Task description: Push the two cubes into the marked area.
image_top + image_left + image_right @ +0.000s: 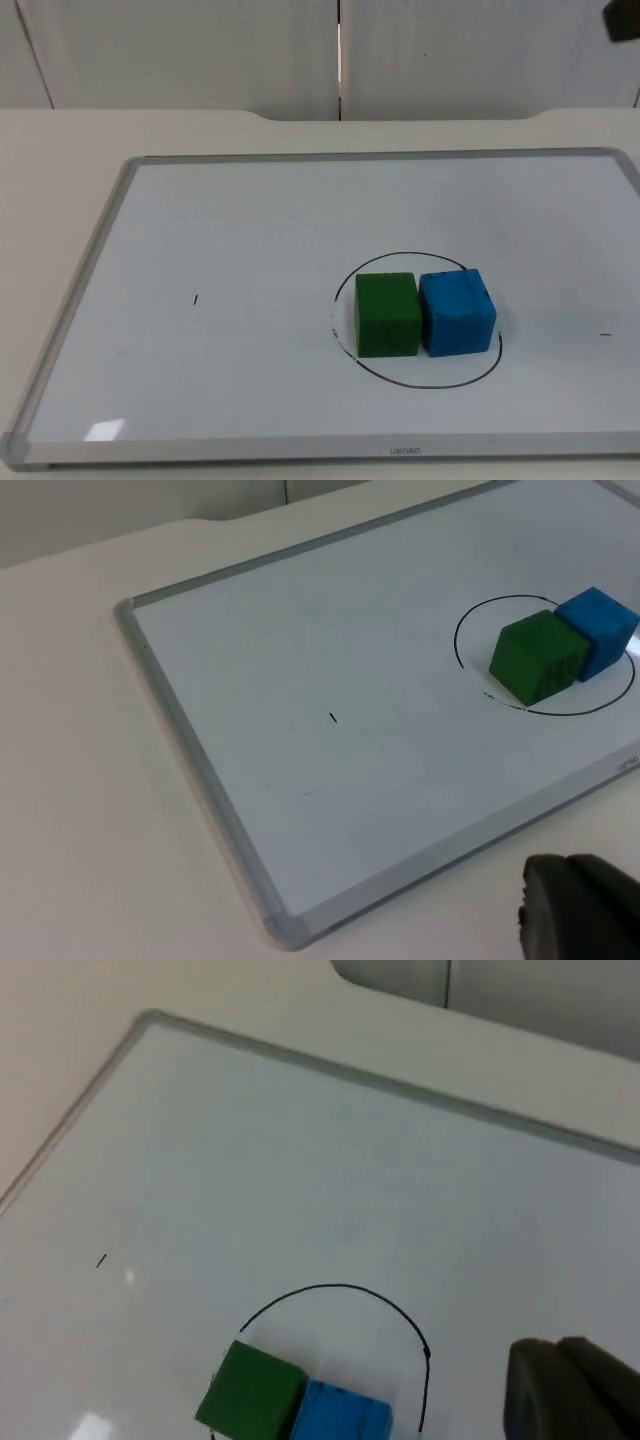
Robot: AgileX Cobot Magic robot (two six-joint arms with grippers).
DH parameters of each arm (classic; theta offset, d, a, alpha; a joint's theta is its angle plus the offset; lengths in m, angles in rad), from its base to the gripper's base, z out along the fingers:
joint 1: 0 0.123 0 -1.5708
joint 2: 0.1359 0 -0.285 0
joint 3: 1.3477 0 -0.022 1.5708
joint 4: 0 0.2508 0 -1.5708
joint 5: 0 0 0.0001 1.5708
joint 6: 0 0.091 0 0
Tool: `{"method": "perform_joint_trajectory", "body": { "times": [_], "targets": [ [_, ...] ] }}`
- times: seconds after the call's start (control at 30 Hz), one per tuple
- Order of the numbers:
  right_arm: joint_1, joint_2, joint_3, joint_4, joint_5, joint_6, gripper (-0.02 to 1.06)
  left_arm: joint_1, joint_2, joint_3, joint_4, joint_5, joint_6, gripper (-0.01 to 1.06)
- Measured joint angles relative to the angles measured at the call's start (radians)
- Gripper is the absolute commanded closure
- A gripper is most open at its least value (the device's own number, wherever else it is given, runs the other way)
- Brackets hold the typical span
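A green cube [387, 314] and a blue cube [457, 311] stand side by side, touching, inside a black drawn circle [345, 285] on the whiteboard [250, 230]. The blue cube's outer side reaches the circle's line. In the left wrist view the green cube [537, 658] and blue cube [599, 628] lie far from my left gripper [578, 912], which is held back off the board's near edge. My right gripper [572, 1388] hovers high over the board, beside the circle [330, 1290] and the two cubes [250, 1395]. A black part of the right arm [622, 20] is at the far right.
The whiteboard has a grey metal frame [85, 290] and lies on a cream table [60, 140]. A small black mark [196, 299] sits on the board's left half. The grey partition wall [200, 50] closes the back.
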Motion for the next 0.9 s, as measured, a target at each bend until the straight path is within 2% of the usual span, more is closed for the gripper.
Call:
{"method": "perform_joint_trajectory", "body": {
  "times": [0.1,0.23,0.37,0.67,0.9],
  "targets": [
    [0.000,-0.070,0.000,-0.001,0.038,-0.021,1.05,0.000,0.000,0.000,0.000,0.000,0.000,1.05],
    [0.000,-0.204,0.000,-0.003,0.138,-0.056,1.05,0.000,0.000,0.000,0.000,0.000,0.000,1.05],
    [0.000,-0.295,0.032,-0.020,0.156,-0.067,1.05,0.000,0.000,0.000,0.000,0.000,0.000,1.05],
    [0.000,-0.552,0.229,-0.048,0.160,-0.082,1.05,0.000,0.000,0.000,0.000,0.000,0.000,1.05],
    [0.000,-0.800,0.371,-0.023,0.230,-0.082,1.05,0.000,0.000,0.000,0.000,0.000,0.000,1.05]
  ]
}}
